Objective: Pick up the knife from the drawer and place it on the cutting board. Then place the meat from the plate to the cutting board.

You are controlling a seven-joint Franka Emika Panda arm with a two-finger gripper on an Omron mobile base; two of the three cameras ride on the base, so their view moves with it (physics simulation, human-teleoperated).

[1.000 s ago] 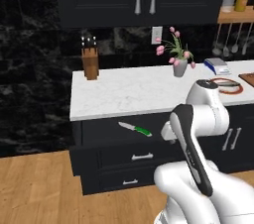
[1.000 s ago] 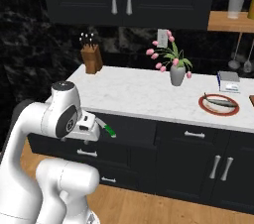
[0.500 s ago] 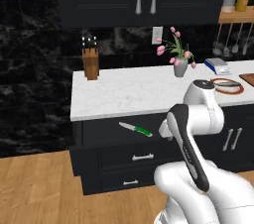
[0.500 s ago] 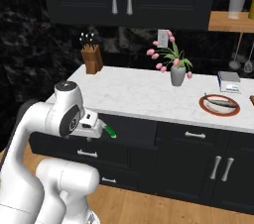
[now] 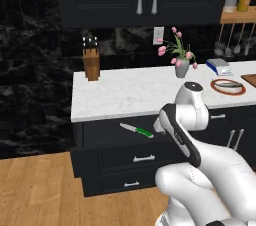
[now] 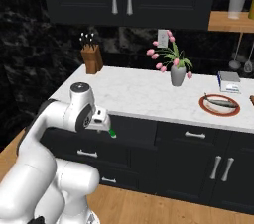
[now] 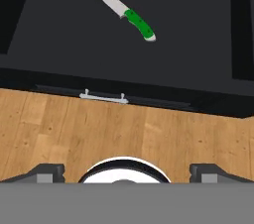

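Note:
The knife, silver blade and green handle, lies flat inside the open black drawer. In the hand view it is well ahead of my gripper, whose fingertips stand wide apart with nothing between them. From the left base view the knife rests in the drawer just left of my hand. In the right base view my gripper hovers over the drawer, the green handle tip peeking out below it. The meat lies on the red-rimmed plate, with the cutting board beside it.
A wooden knife block stands at the counter's back left. A vase of pink flowers stands mid-counter, a small book behind the plate. Closed drawers and doors lie below; the drawer front's handle juts over the wood floor.
The arm has reached a little further forward over the open drawer. The jaws stay wide apart and the knife has not moved.

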